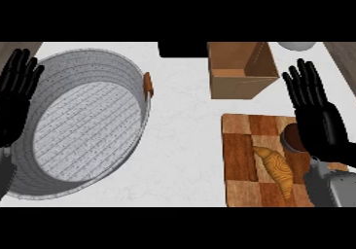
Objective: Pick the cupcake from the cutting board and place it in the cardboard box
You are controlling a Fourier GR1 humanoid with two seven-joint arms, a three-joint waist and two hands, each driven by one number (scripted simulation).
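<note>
Dark brown round cupcake: sitting mostly hidden behind black right robot hand. White rounded object, black block: both being cropped at view's top.

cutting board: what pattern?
The cutting board is a checkerboard of light and dark brown wood squares, shown best in the head view.

Bright even light, soft shadow inside the grey basin.
</note>
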